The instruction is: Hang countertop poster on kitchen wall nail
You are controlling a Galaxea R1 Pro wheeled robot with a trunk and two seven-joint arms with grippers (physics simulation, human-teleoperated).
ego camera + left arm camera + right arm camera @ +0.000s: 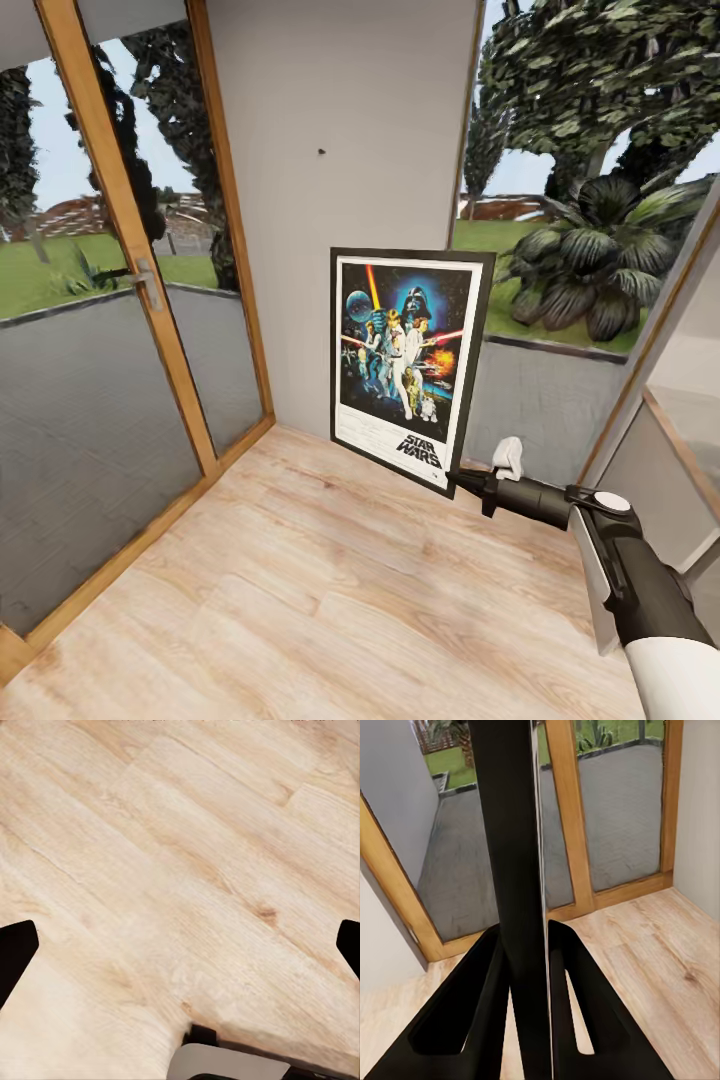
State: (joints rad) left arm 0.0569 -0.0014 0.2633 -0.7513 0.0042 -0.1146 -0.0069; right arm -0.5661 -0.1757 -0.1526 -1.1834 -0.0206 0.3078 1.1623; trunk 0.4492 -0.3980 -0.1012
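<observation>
A plain light-grey wall (340, 200) stands straight ahead in the head view, set between a wood-framed glass door (130, 330) on the left and a window onto trees and lawn on the right, with pale wooden floor (330, 590) running from its foot toward the camera. In front of the wall's lower right part hangs the poster (408, 362), held off the floor, upright but tilted so its bottom edge slopes down to the right; its black frame, white border, dark blue artwork with figures and the black title lettering all face the camera. The right arm (640, 590) reaches in from the lower right, black forearm over a white upper section, and the right gripper (466, 482) meets the poster at its lower right corner. In the right wrist view the poster (514, 870) shows edge-on as a dark slab rising between the two black fingers (465, 1012), which press against it from both sides, so the jaws are clamped on it. The left gripper (180, 949) appears in the left wrist view over bare floorboards (180, 855), its dark fingertips (15, 952) at opposite edges of the picture, jaws wide apart and holding nothing. Smallest of all, a wall nail (321, 152) shows as a dark dot on the grey wall, above the poster's upper left corner and well apart from its top edge
</observation>
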